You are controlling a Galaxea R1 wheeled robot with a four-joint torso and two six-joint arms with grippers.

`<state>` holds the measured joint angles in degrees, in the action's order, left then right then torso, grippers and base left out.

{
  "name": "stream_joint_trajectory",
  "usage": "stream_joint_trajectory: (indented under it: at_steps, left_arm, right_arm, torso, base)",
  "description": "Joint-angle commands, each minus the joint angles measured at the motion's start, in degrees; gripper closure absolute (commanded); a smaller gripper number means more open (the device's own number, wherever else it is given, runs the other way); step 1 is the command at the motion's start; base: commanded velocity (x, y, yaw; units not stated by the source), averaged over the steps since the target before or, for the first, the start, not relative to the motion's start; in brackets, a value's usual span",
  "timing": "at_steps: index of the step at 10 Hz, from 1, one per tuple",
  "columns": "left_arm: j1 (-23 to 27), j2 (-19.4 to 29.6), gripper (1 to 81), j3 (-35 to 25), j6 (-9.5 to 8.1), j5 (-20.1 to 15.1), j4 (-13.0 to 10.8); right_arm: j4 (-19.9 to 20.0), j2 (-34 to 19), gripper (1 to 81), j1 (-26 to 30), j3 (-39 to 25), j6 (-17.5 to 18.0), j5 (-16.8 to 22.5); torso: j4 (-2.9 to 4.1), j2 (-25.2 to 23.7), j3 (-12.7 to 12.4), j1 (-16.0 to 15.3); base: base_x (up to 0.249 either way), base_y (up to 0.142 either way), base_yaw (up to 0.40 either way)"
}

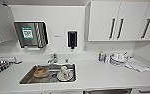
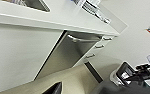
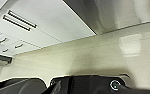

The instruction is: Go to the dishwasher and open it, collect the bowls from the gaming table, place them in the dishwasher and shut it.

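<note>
One steel sink (image 1: 28, 78) sits in a white counter (image 1: 98, 75), at about seven o'clock in the head view; inside it are a pale cup (image 1: 64, 70) on a plate and a brownish item (image 1: 40, 72) too blurred to name. A paper towel dispenser (image 1: 31, 33) on the wall at ten o'clock bears a green label, unreadable. Stacked dishes (image 1: 117, 58) rest on the counter at three o'clock. Under the counter, in the left wrist view, the dishwasher (image 2: 66, 55) shows its steel front and bar handle, door shut. Whether either gripper is open or closed cannot be told.
</note>
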<state>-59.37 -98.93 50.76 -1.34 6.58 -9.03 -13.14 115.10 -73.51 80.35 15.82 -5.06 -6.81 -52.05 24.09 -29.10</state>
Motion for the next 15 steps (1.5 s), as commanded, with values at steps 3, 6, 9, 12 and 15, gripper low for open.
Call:
stream_joint_trajectory:
  at_steps: [3,6,9,12,15]
  left_arm:
    - [7.3,2.0,1.0,-5.8,0.02,-6.4,-1.3]
    - [8.5,4.4,1.0,-7.7,0.02,-6.4,-1.3]
    - [8.5,4.5,1.0,-7.5,0.02,-6.4,-1.2]
    - [8.5,4.5,1.0,-7.3,0.02,-6.3,-1.3]
    - [9.5,6.2,1.0,-9.0,0.02,-6.3,-1.3]
  right_arm:
    - [0.1,-3.7,1.0,6.7,-1.5,4.0,1.4]
    - [0.0,-5.1,1.0,9.3,-3.0,5.8,1.6]
    - [0.0,-8.6,1.0,11.0,-6.1,5.9,1.6]
    - [0.0,-9.5,1.0,11.6,-8.1,5.9,1.5]
    - [0.0,-9.5,1.0,11.6,-8.1,5.9,1.5]
  torso:
    - [0.0,-9.5,5.0,-6.1]
    - [0.0,-14.7,7.1,-9.5]
    - [0.0,-20.7,10.4,-13.2]
    - [0.0,-25.7,10.0,-16.3]
    - [0.0,-30.3,12.7,-19.2]
  base:
    - [0.0,0.0,0.0]
    - [0.0,0.0,0.0]
    - [0.0,0.0,0.0]
    - [0.0,0.0,0.0]
    - [0.0,0.0,0.0]
